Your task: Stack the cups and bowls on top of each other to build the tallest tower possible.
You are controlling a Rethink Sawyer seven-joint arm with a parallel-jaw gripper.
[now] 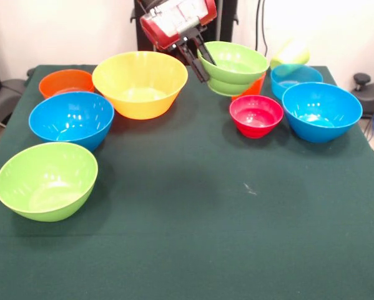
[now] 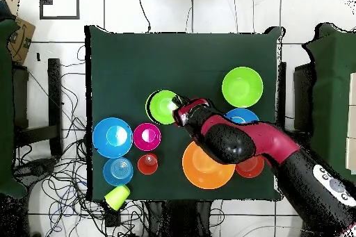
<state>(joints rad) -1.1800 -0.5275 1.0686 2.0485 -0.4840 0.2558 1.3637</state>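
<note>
My gripper (image 1: 202, 59) holds a small green bowl (image 1: 233, 65) by its left rim, one finger inside and one outside, lifted above the worktop (image 1: 193, 219). An orange cup (image 1: 254, 86) stands behind it. The red bowl (image 1: 256, 115) sits nearer, the big yellow bowl (image 1: 140, 83) to the left.

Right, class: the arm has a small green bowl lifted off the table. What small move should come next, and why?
Probably carry the small green bowl sideways until it hangs over the red-pink bowl, before any lowering. The pincer is shut on the green bowl's rim, the bowl hangs clear of the table, and the red-pink bowl sits upright and empty close by.
</note>
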